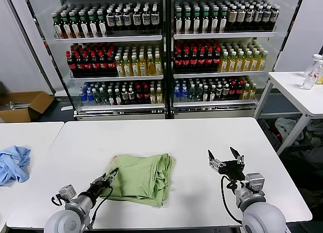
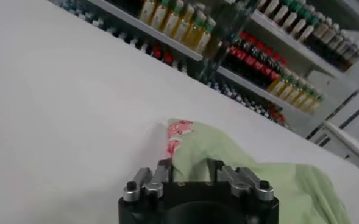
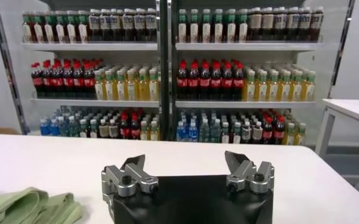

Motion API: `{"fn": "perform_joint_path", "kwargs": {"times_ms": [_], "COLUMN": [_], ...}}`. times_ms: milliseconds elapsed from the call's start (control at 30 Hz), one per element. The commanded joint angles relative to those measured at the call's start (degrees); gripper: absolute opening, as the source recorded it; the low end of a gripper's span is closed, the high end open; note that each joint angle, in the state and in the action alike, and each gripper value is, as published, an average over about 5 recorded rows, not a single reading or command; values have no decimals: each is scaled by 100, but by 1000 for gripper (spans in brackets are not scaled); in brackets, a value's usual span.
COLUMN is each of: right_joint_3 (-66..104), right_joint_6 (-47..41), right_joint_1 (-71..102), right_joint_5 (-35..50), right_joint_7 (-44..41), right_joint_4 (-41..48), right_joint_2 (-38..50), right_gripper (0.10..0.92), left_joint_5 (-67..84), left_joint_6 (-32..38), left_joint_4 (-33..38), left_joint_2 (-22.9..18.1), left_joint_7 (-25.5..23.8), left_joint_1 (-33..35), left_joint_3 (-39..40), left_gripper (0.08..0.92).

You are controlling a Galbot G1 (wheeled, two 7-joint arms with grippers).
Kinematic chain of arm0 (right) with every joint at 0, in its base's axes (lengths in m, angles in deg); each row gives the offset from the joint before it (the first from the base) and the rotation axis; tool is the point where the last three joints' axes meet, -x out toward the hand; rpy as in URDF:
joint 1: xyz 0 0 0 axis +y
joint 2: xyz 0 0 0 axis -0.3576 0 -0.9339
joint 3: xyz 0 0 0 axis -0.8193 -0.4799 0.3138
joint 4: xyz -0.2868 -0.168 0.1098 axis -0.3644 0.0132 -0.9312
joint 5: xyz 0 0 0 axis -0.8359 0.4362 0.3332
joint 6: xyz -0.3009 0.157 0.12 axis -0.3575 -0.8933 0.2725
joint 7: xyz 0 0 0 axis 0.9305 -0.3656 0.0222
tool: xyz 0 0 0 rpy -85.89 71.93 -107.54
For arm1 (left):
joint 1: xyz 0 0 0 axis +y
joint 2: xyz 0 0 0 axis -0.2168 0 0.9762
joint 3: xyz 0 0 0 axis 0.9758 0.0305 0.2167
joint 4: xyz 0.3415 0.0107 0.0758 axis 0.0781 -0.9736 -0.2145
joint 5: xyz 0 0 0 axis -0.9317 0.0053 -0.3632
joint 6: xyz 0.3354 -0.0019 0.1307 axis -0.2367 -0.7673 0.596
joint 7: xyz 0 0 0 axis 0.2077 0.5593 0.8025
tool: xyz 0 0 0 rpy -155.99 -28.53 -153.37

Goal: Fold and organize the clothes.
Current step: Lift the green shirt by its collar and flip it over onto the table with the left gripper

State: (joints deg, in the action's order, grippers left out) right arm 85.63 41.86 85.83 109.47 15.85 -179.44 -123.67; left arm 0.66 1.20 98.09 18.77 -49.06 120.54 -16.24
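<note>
Setting: shop-style mock-up or test lab. Evidence: two glass-fronted drinks coolers (image 1: 164,51) across the top of the frame, shelves stocked in rows with bottles (image 1: 194,58) sorted by colour; plain white work tables (image 1: 202,142) in the foreground; an open cardboard box (image 1: 25,105) on the floor at the left edge; a white side table (image 1: 298,91) at upper right.

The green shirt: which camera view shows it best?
The head view: it shows the whole folded green shirt on the white table, with the left gripper at its near left edge. The left wrist view shows only the part at that gripper; the right wrist view shows one corner.
</note>
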Motion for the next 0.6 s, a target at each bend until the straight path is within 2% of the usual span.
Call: {"fn": "perform_joint_path", "kwargs": {"times_ms": [33, 300, 433, 533, 600], "right_joint_3": [82, 141, 170, 207, 222], "right_joint_6": [-13, -36, -38, -38, -33], "right_joint_1": [67, 53, 23, -46, -114], "right_joint_5": [74, 176, 221, 281, 322], "right_joint_7": [6, 14, 16, 20, 20], "right_joint_4": [-49, -92, -106, -88, -55], "right_joint_2": [30, 98, 131, 160, 171], "right_gripper": [823, 823, 823, 823, 823], "left_joint_5": [1168, 1446, 1630, 1706, 1824], "left_joint_6": [53, 65, 42, 45, -3], "left_joint_4": [-167, -90, 88, 278, 350], "left_joint_2": [-66, -176, -123, 284, 745], "left_joint_7": [-286, -340, -245, -161, -128], "left_joint_1": [-20, -28, 43, 197, 294], "left_joint_3": [-233, -349, -809, -1361, -1865], "left_gripper": [316, 118, 104, 104, 104]}}
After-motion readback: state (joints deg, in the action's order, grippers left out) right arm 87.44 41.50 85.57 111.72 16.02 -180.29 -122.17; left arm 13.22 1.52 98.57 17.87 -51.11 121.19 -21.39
